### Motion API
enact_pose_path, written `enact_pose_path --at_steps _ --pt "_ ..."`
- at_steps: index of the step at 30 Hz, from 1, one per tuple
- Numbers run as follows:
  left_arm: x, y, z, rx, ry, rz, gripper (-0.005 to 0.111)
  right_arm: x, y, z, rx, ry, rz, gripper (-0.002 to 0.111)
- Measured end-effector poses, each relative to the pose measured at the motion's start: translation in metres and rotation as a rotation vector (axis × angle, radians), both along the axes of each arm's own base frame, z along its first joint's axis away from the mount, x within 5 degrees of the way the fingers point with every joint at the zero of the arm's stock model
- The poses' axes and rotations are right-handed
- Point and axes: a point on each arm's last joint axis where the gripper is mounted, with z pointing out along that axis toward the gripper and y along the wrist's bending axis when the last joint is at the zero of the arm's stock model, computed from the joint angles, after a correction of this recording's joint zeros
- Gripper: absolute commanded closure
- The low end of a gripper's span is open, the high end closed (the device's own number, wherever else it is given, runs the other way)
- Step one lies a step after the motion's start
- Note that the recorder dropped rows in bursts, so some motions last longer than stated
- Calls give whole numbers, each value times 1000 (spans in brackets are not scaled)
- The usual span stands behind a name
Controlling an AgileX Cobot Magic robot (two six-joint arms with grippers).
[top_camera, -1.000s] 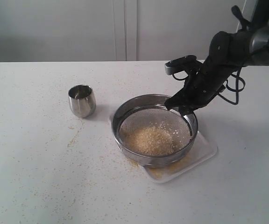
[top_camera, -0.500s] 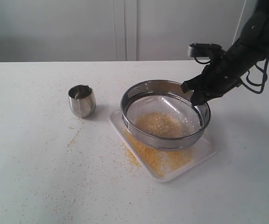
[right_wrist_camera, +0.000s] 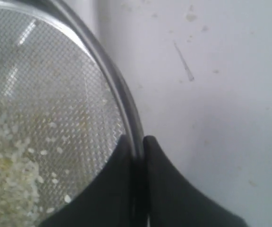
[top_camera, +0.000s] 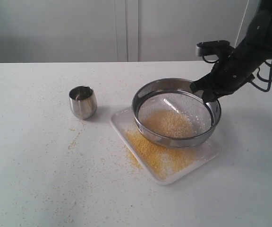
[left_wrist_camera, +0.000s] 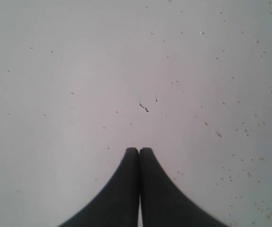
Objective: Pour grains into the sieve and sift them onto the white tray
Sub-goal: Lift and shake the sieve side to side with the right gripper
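Much of the white tray (top_camera: 124,124) is hidden beneath the sieve (top_camera: 173,140), whose own far side runs off the edge in the right wrist view. Exterior frame cuts the right arm (top_camera: 263,33) short. Inside of the steel cup (top_camera: 83,105) is too dark to read.

dark fingers (right_wrist_camera: 117,189) tight on the sieve (right_wrist_camera: 60,85) rim, pale grains (right_wrist_camera: 8,175) on its mesh

Reaches in from the right with the dark right arm (top_camera: 256,35), wrist bent downward; clamps the right gripper (top_camera: 206,94) on the rim of the sieve (top_camera: 174,141), one finger inside, one outside. Holds the left gripper (left_wrist_camera: 139,150) with both dark fingers pressed together, tips touching
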Motion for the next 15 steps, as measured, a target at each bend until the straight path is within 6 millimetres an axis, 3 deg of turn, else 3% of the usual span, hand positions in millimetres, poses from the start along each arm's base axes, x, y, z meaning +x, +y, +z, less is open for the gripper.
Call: enact_pose_path --at_steps 3,7,12,15 --pt "0 0 0 0 -4 0 107 1 0 2 -29 -35 92 108" --pt "2 0 1 0 -23 -2 107 2 1 -4 60 19 -49 108" --pt "3 0 1 0 -41 -3 107 -5 8 -3 45 43 120 108" --pt "4 0 2 0 -43 -3 107 -2 8 -3 94 56 -8 108"
